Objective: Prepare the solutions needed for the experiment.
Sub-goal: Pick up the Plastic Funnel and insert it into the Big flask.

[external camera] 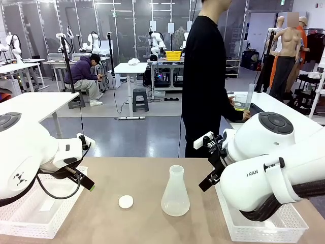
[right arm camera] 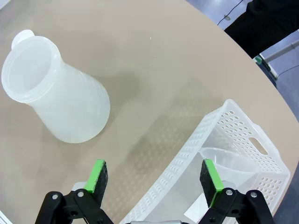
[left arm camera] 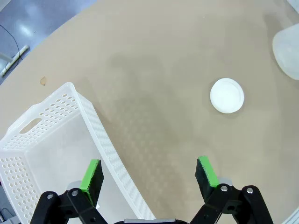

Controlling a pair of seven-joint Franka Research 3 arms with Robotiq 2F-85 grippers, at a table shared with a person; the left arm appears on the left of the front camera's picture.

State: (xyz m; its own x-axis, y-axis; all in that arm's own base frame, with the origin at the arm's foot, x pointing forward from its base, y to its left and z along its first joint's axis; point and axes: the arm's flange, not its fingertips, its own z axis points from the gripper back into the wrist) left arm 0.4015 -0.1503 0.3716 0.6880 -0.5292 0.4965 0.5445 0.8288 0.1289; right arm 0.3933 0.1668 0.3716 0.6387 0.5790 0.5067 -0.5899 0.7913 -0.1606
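A translucent conical flask (external camera: 175,193) stands upright at the middle of the tan table, and I make out no liquid in it. In the right wrist view the flask (right arm camera: 60,98) lies ahead and to the left of my right gripper (right arm camera: 154,176), which is open and empty. My left gripper (left arm camera: 148,175) is open too, hovering over the table and the basket's edge. A small white cap (left arm camera: 227,95) lies ahead of it. At the far right, a clear beaker (external camera: 240,101) with a yellowish layer, the solutions, stands by the person's hand.
A white perforated basket (external camera: 40,211) sits at the table's left under my left gripper (external camera: 87,182). Another basket (external camera: 264,226) at the right, below my right gripper (external camera: 207,180), holds a clear funnel-like piece (right arm camera: 229,165). The person in black (external camera: 203,81) stands across the table.
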